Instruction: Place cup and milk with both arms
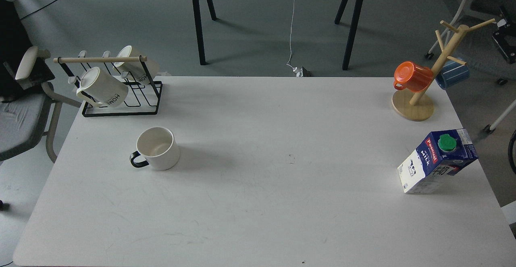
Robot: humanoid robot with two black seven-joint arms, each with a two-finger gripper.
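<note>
Nothing of the task begun, judging by how things lie. No arm and no tool in the head view, left or right, so impossible to tell whether spread, pressed together or pinching anything. Cup (157, 148) standing upright on the left part of the white desk (258, 202), mouth up, apparently empty, black loop handle turned toward the left and near edge. Just in front of the black wire rack (121, 87) with its two cream "HOME" mugs (102, 87), yet clearly apart from it. Milk (437, 161) far off on the right side of the desk, close to the right edge, seemingly upright, green cap (446, 142) on top, red band and white lettering facing left. Behind it, at the far right corner, a wooden mug tree (429, 81) carrying an orange cup (411, 76) and a blue one (452, 74). Cup and milk well apart, with a broad bare stretch of desk between them. Everything still left to do, by this reading: reach in from each side, take the cup on the left and the milk on the right, carry and set both down. Target spot not marked anywhere in view, so not possible to say where.
</note>
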